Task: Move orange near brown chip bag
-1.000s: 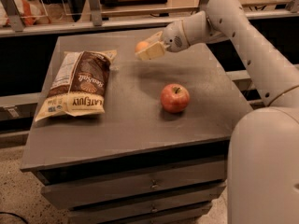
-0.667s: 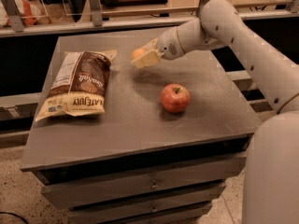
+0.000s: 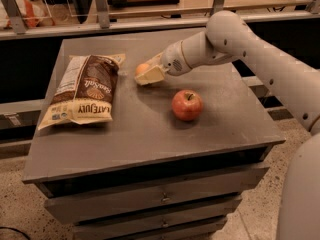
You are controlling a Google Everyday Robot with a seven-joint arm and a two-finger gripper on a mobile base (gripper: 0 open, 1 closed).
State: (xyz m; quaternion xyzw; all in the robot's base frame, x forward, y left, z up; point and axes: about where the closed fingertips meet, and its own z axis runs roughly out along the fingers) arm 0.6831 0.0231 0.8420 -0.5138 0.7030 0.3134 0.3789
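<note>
Beside brown chip bag: orange clasped within end effector.

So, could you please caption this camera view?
End effector holds small round orange beside flat brown chip bag; shiny red apple sits apart.

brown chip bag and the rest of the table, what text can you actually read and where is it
"LATE JULY": large dark brown letters at the near end of the brown chip bag, upside down in the camera view.
Script wording in the bag's dark middle: too blurred to read.
White nutrition label on the bag: too small to read.
No text on the apple, the orange, or the pincer holding it right of the bag.
</note>
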